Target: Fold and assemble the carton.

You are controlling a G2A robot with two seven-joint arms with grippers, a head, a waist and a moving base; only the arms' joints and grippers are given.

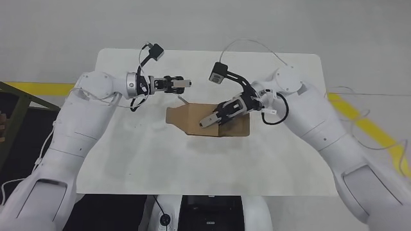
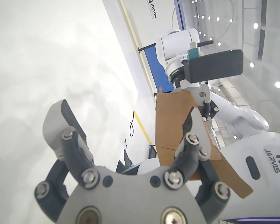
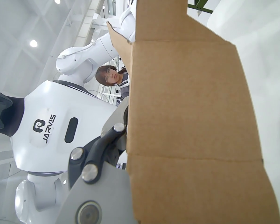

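Fingers [image 2: 67, 117] of the left gripper [image 1: 183, 84] are spread wide with nothing between them. This gripper hovers just beyond the carton's [image 1: 182, 117] left corner, near a raised flap. The carton is brown, only partly folded, and is held up above the white table [image 1: 141, 160]. The right gripper [image 1: 209, 120] sits over the carton's middle. In the right wrist view, a cardboard panel runs up alongside one finger [image 3: 117, 127] and hides the other, so this gripper appears to be clamped on the carton.
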